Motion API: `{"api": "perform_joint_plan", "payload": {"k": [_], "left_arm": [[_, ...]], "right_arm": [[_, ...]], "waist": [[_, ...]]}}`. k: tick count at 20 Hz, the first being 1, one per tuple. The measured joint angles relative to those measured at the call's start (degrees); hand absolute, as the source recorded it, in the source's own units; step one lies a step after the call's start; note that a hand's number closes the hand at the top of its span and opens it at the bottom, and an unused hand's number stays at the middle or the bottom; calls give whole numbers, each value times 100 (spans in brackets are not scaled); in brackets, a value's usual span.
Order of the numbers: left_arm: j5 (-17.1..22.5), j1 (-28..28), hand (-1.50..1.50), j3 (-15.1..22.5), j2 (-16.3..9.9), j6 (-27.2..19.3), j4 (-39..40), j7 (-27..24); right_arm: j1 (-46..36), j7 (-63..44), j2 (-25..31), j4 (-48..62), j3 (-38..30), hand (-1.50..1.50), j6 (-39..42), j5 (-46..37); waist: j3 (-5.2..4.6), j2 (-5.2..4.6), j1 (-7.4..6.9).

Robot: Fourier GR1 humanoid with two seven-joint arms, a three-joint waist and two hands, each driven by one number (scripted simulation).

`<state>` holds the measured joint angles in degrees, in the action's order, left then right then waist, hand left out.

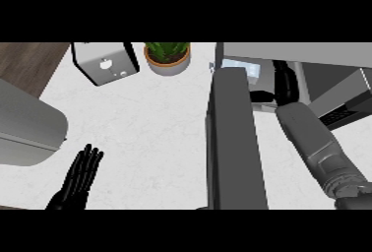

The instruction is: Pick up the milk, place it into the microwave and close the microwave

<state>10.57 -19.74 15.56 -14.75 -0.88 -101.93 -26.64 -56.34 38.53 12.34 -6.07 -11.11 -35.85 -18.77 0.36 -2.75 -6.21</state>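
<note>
The milk (242,69), a pale blue and white carton, stands inside the microwave (330,96) at the upper right, partly hidden behind the top of the open door. The microwave door (232,142) is a long grey slab swung out toward me across the counter. My right hand (286,81) reaches into the cavity just right of the milk. Its fingers run straight and its thumb points left below the carton, with a small gap to it. At the lower left my left hand (78,177) rests open above the counter, fingers up.
A toaster (105,64) and a potted plant (168,58) stand at the back of the white counter (145,123). A large rounded grey object (25,123) fills the left edge. Dark wood (29,59) shows at the top left.
</note>
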Motion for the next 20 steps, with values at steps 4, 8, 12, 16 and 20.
{"api": "perform_joint_plan", "payload": {"k": [4,8,12,16,20], "left_arm": [[-28,43,-150,42,33,-8,-34,50],[-108,35,-150,140,61,8,-68,20],[-124,138,-150,101,58,15,-18,72],[-249,200,-150,237,185,-53,28,119],[-343,325,-150,322,299,-136,33,271]], "right_arm": [[216,380,-44,-91,-238,-150,342,245],[407,639,-54,-111,-472,-150,651,477],[691,947,12,-114,-659,-150,1025,664],[983,1219,-19,-115,-780,-150,1325,792],[1308,1524,-136,-144,-836,-150,1820,893]], "waist": [[-2,37,93],[-4,59,136],[-6,83,211],[-11,121,286],[-16,162,372]]}}
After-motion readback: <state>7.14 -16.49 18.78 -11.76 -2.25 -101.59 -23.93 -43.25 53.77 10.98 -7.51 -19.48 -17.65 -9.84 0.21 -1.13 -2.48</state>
